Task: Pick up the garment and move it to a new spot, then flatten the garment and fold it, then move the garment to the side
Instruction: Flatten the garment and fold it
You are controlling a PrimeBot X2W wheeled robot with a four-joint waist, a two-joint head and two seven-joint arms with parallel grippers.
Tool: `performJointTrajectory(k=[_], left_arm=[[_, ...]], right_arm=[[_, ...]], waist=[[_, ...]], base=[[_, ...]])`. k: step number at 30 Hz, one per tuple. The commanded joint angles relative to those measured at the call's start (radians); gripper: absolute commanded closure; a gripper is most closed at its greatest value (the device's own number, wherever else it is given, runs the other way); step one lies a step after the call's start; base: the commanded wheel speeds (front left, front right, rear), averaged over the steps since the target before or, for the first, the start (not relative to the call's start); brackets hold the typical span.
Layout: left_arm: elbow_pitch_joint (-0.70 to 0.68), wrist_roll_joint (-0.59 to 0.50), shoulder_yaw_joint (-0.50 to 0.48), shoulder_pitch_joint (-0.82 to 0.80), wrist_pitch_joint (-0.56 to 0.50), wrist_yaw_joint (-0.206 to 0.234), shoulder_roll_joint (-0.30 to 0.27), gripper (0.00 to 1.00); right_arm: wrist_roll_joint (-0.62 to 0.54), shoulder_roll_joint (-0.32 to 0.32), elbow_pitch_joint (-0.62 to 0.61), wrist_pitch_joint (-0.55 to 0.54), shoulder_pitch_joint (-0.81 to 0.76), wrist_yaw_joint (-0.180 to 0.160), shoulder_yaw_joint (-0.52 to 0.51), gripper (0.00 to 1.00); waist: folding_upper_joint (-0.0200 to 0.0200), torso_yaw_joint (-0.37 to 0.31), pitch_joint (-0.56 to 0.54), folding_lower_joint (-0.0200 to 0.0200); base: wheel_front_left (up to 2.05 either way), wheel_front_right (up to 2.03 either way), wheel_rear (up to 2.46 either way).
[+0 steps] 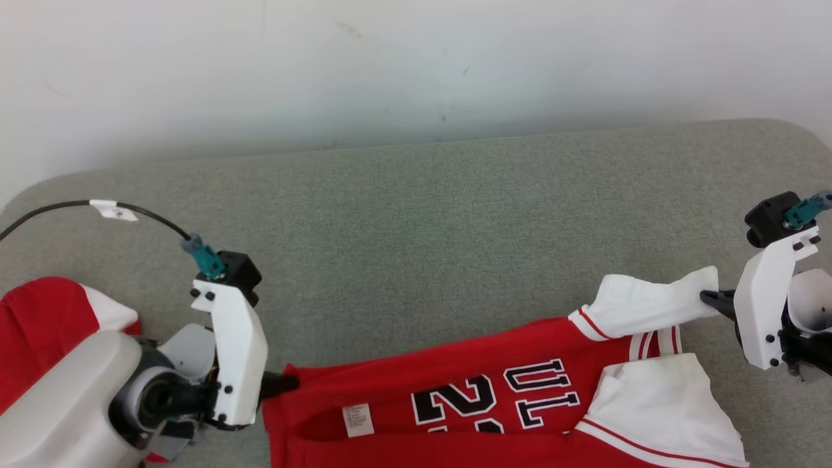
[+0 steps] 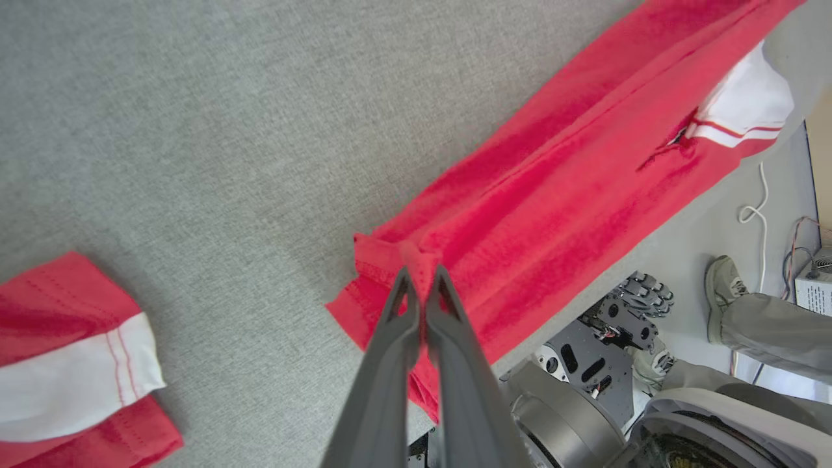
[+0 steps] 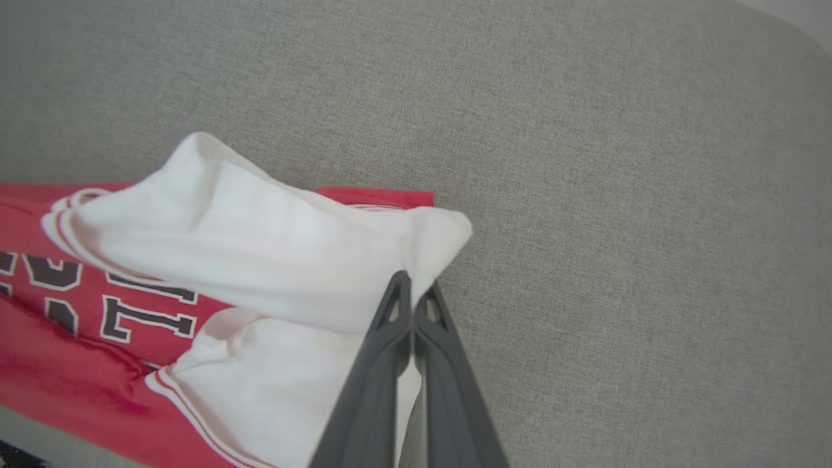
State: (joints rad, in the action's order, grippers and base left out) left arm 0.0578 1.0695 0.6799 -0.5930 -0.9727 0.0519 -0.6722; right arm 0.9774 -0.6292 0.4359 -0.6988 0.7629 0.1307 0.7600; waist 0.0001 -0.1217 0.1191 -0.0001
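The left gripper (image 1: 289,383) (image 2: 422,276) reaches in from the near left with its wrist turned so the fingers point right, jaws pinched tight on a corner of the red hem of the garment (image 1: 455,390) (image 2: 552,195) (image 3: 65,364). The right gripper (image 1: 708,298) (image 3: 413,286) comes in from the far right edge with fingers pointing left, jaws clamped on the tip of a white sleeve (image 1: 643,305) (image 3: 260,260). The garment lies stretched between them along the near edge of the grey table (image 1: 416,214), with a second red-and-white garment (image 1: 39,325) (image 2: 65,364) at the left.
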Motion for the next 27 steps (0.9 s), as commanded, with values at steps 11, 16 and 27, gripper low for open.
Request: performJointTrajectory(k=[11, 16, 27], left_arm=[[0.069, 0.106, 0.005, -0.013, -0.11, -0.022, 0.019, 1.0], [0.078, 0.113, 0.009, -0.001, -0.12, -0.024, 0.012, 1.0], [0.097, 0.134, 0.016, 0.04, -0.124, -0.028, 0.016, 0.91]], right_arm=[[0.034, -0.034, -0.047, -0.128, -0.079, 0.0, -0.034, 1.0], [0.039, -0.038, -0.067, -0.172, -0.104, 0.0, -0.056, 1.0], [0.015, -0.021, -0.106, -0.239, -0.184, 0.0, -0.109, 0.61]], waist=[[-0.0001, -0.001, 0.001, 0.0001], [-0.0001, -0.002, -0.001, 0.0001], [-0.0001, -0.004, 0.01, 0.0001]], base=[[0.0, 0.0, 0.0], [0.0, 0.0, 0.0], [0.0, 0.0, 0.0]])
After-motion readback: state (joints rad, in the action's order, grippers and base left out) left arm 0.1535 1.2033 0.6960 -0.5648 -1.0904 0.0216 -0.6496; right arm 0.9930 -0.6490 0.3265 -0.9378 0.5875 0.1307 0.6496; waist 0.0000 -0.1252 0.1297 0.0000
